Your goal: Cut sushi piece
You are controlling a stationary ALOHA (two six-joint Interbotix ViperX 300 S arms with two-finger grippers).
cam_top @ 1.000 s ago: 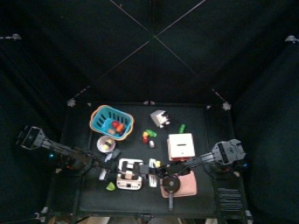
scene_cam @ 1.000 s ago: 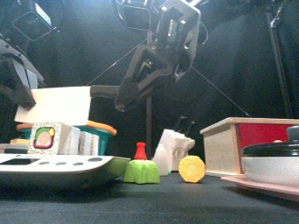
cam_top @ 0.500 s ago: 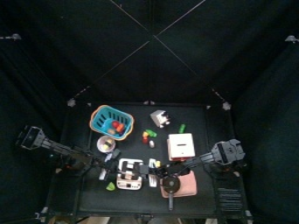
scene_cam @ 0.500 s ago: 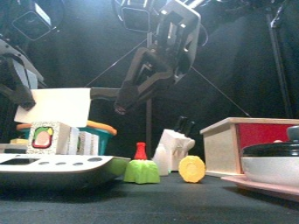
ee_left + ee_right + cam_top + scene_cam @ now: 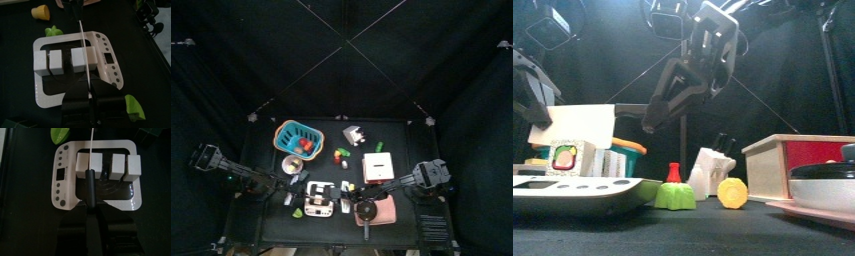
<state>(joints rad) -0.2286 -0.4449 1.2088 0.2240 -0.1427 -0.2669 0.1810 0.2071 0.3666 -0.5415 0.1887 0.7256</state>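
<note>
Left gripper [image 5: 85, 93] is seen closed on a knife [image 5: 83, 50], whose thin blade is held out over the scale [image 5: 107, 60]. Three white sushi blocks are set side by side on the scale's plate. The blade is laid across the sushi [image 5: 84, 59] standing a little apart from the other two; whether it touches cannot be told. A yellow piece [image 5: 41, 10] and a green piece [image 5: 132, 106] are seen on the table off the scale's ends.

Right gripper [image 5: 92, 216] is closed on a black-handled blade [image 5: 89, 185], which is pointed over the same scale from another side. Its thin end is passed over the end block in the row.

From the front, the sushi is shown standing on the scale at the table's front left, its red and green filling turned to the camera. A wooden box [image 5: 800, 165] and a pot [image 5: 828, 186] are placed to the right, with a yellow slice [image 5: 732, 192] to the left of both. From above, a basket [image 5: 298, 135] is seen further back.
</note>
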